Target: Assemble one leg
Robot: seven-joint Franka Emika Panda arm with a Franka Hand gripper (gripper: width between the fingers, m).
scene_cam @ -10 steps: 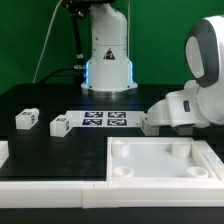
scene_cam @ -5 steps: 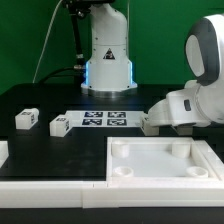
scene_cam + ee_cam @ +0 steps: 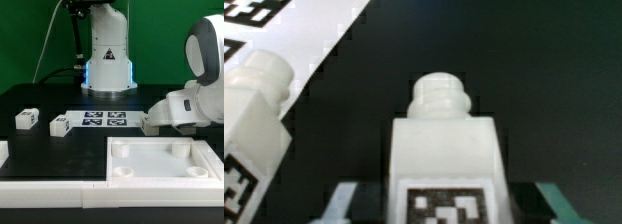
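Pick-up step: the leg lies near the bench's edge on the exterior view's right. The claw straddles it, clenched. Next, I'd say: lift.

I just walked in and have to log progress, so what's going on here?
The arm's gripper is down at the black table, its fingers on either side of one leg. A dark gap shows on each side, but it has closed and is gripping. Another leg lies close beside it. Two loose legs sit at the exterior view's left, past the marker board. The white slab in front has no leg in its visible sockets.
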